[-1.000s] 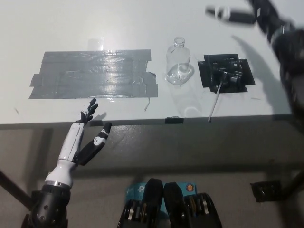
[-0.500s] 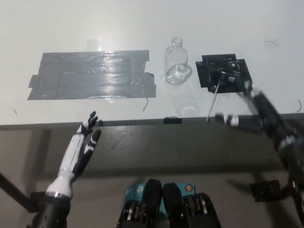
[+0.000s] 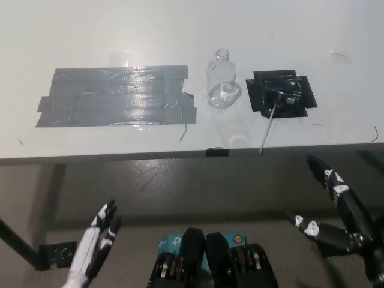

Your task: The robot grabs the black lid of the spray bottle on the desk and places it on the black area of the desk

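Both arms have dropped below the tabletop (image 3: 180, 24) edge since the earlier frames. Right robot hand (image 3: 336, 210), black, hangs low at the lower right, fingers spread and released, holding nothing. Left robot hand (image 3: 96, 240), white, sits at the lower left, fingers extended, also empty. Up on the tabletop, the black lid (image 3: 287, 99) with its thin tube lies on the black patch (image 3: 303, 90), just beside the clear bottle (image 3: 223, 81). Grey tape (image 3: 114, 96) covers the left area.
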